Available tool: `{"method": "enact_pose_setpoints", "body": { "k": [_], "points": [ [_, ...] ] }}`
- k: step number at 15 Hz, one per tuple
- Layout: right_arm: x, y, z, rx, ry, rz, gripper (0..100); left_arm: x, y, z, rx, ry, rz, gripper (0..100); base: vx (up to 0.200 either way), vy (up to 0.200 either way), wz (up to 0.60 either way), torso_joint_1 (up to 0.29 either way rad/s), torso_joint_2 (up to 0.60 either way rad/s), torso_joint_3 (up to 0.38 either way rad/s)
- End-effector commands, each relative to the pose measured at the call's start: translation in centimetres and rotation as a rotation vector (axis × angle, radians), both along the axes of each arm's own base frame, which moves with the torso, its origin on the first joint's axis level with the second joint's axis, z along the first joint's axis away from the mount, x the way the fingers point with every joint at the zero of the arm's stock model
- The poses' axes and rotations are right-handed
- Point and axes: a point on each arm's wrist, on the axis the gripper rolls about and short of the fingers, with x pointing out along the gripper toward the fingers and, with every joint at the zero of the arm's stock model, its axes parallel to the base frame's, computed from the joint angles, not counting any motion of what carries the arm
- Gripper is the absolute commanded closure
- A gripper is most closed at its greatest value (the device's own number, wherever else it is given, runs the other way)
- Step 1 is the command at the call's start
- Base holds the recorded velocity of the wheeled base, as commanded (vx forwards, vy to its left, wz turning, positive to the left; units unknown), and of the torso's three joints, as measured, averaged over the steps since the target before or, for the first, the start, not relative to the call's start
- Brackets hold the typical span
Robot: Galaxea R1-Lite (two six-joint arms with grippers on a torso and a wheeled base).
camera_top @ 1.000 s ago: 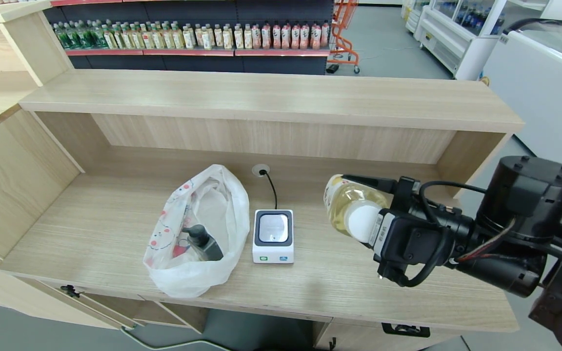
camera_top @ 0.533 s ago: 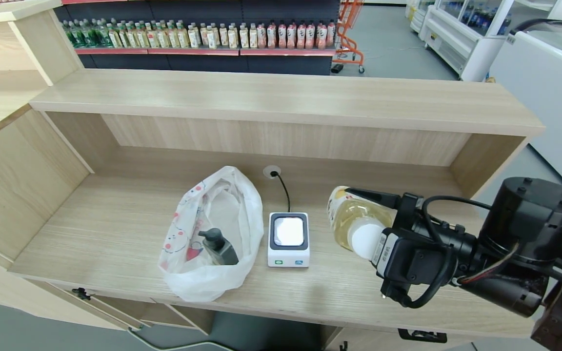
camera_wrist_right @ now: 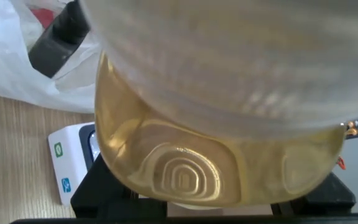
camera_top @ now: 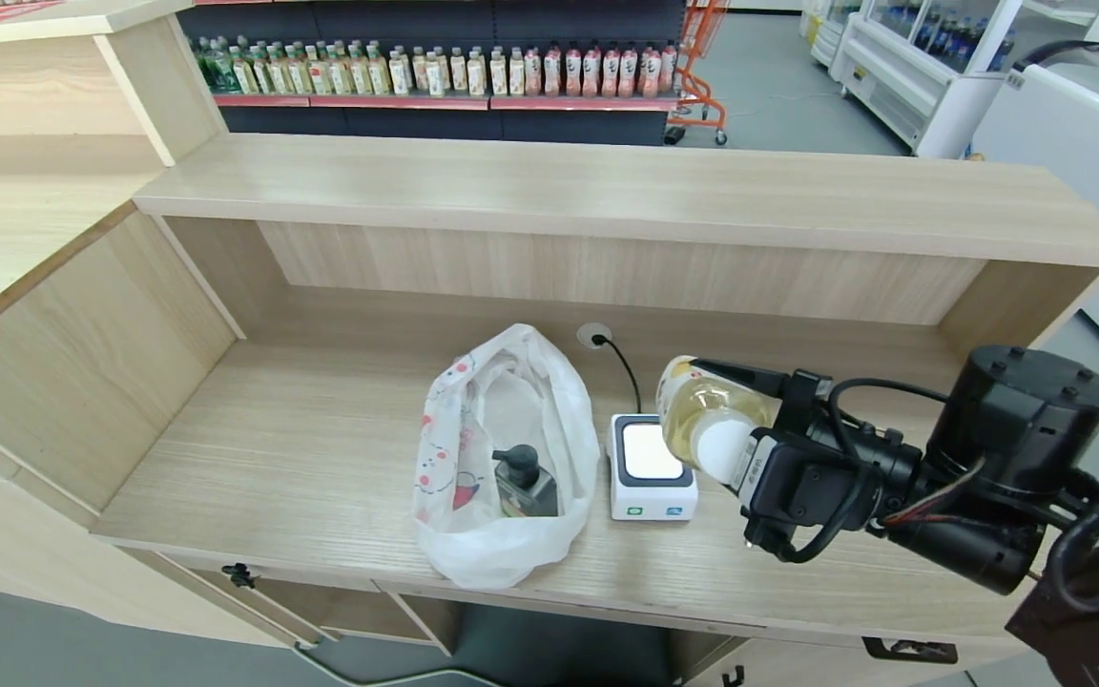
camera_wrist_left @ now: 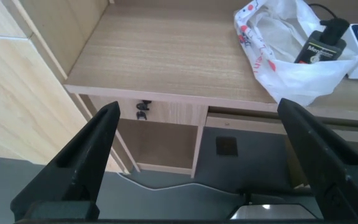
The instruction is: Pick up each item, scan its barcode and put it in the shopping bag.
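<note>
The fingers [camera_top: 738, 368] of the right gripper [camera_top: 716, 410] are clamped on a clear bottle [camera_top: 688, 401] of yellow liquid, lying sideways in the air over the barcode scanner's [camera_top: 653, 466] right edge. It looks full, so probably heavy and sloshing, with smooth walls that may slip; a mid-body hold suits it. Left of the scanner, the limp shopping bag [camera_top: 502, 448] holds a dark pump bottle [camera_top: 523, 482], crowding its mouth. The left gripper [camera_wrist_left: 204, 155] hangs wide apart and empty off the counter's [camera_top: 321, 458] front edge.

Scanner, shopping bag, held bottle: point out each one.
scanner [camera_top: 652, 450], head view, its lit glass window
shopping bag [camera_top: 473, 555], head view, lower white wall
bottle [camera_top: 702, 408], head view, its yellow body
</note>
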Motion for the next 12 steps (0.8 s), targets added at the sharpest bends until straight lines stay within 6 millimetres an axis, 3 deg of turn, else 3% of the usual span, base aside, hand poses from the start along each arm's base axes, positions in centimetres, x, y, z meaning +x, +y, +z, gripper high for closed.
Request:
{"method": "enact_pose_setpoints", "body": {
  "k": [1,4,8,12],
  "points": [
    [1.3,-1.1,-0.9,-0.018,0.024,-0.04,100,0.0,0.0,0.0,0.0,0.0,0.0,0,0.0,0.0,0.0,0.0,0.0,0.0],
    [2.6,-2.1,-1.3,-0.023,0.032,-0.056,100,0.0,0.0,0.0,0.0,0.0,0.0,0,0.0,0.0,0.0,0.0,0.0,0.0],
    [4.4,-1.4,-1.2,0.014,0.048,0.033,100,0.0,0.0,0.0,0.0,0.0,0.0,0,0.0,0.0,0.0,0.0,0.0,0.0],
    [5.1,-1.2,-2.6,0.0,0.084,0.054,100,0.0,0.0,0.0,0.0,0.0,0.0,0,0.0,0.0,0.0,0.0,0.0,0.0]
  ]
}}
